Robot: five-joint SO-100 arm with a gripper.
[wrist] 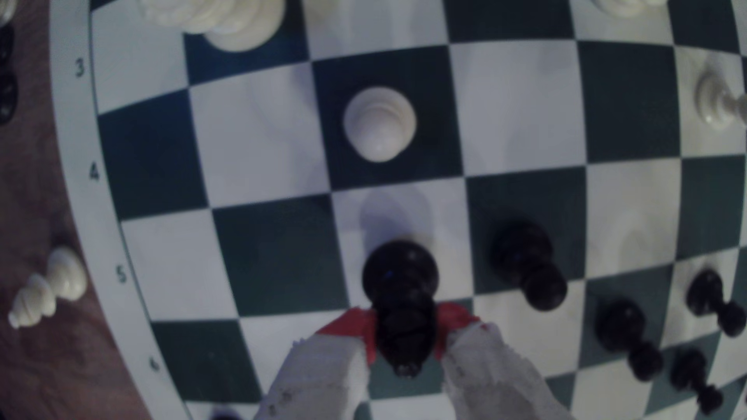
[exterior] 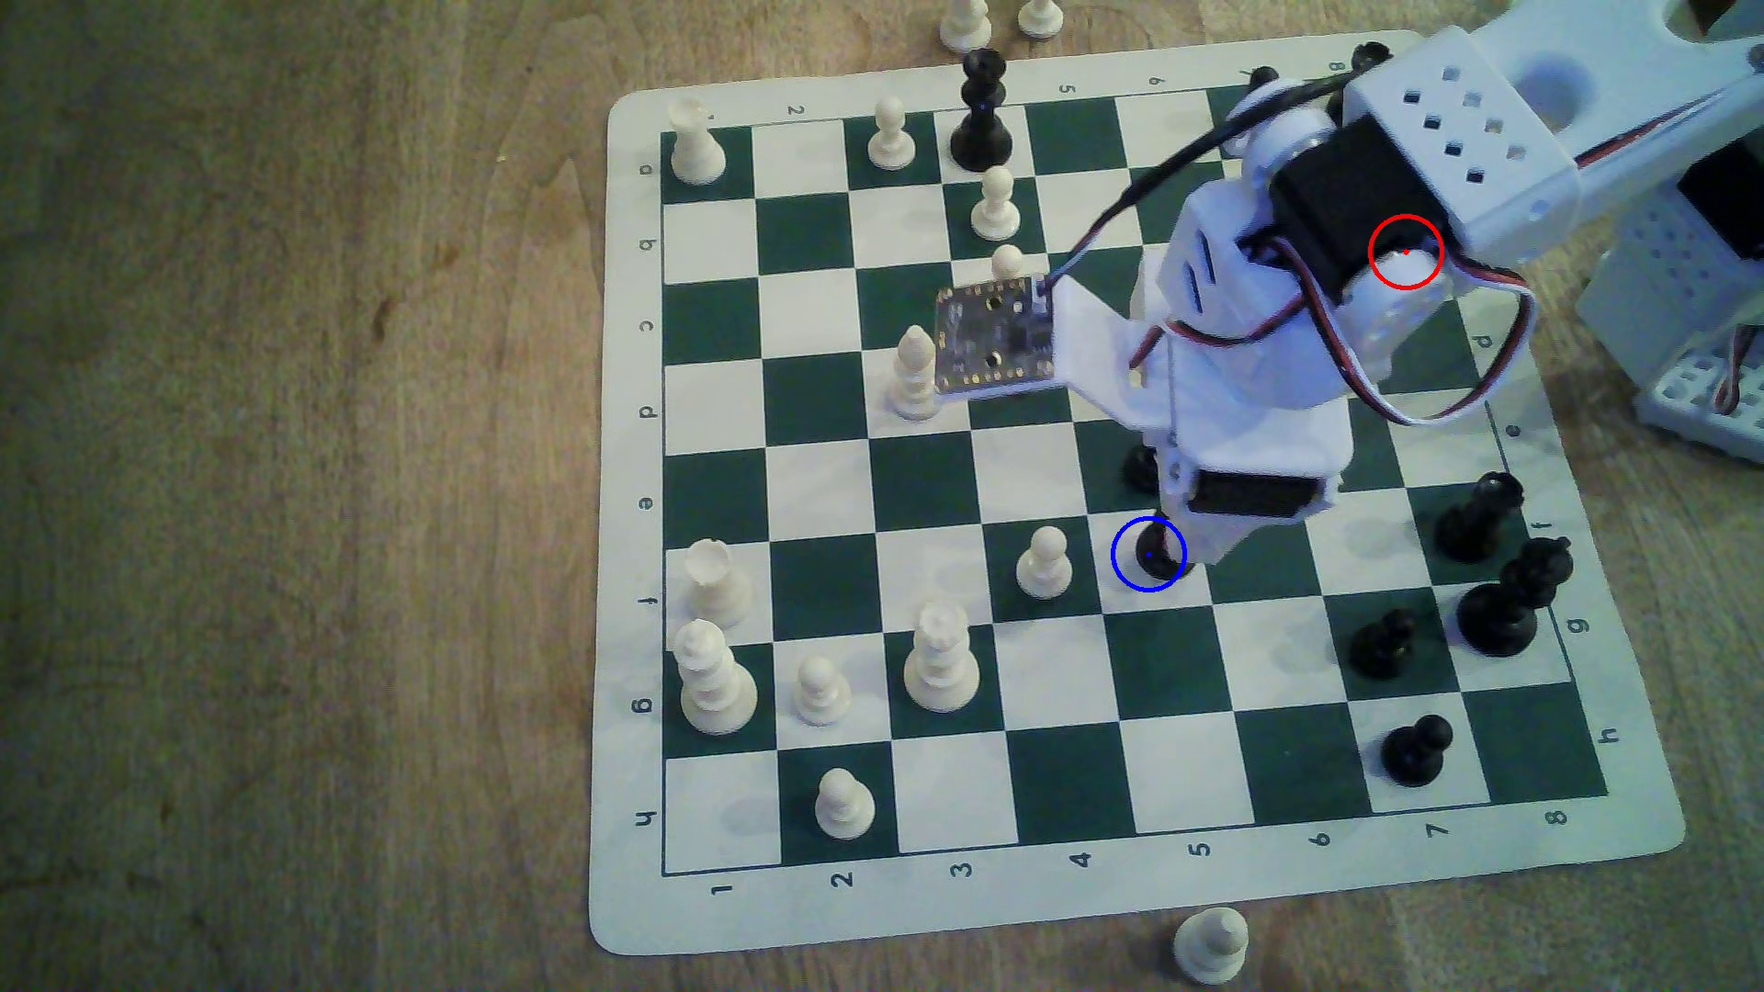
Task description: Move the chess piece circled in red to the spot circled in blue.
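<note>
black bishop [wrist: 400, 290] clamped between gripper [wrist: 404, 335] jaws, base on blue-ringed white square [exterior: 1126, 584], bishop's upper body hidden by arm in exterior view, mid-board

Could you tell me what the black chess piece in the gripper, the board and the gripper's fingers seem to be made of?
The black chess piece looks like moulded plastic with a soft sheen. The board seems a thin flexible printed mat, vinyl perhaps, with rounded corners. The gripper has fingers that look like white printed plastic, rough-edged, with red pads of unclear material.
</note>
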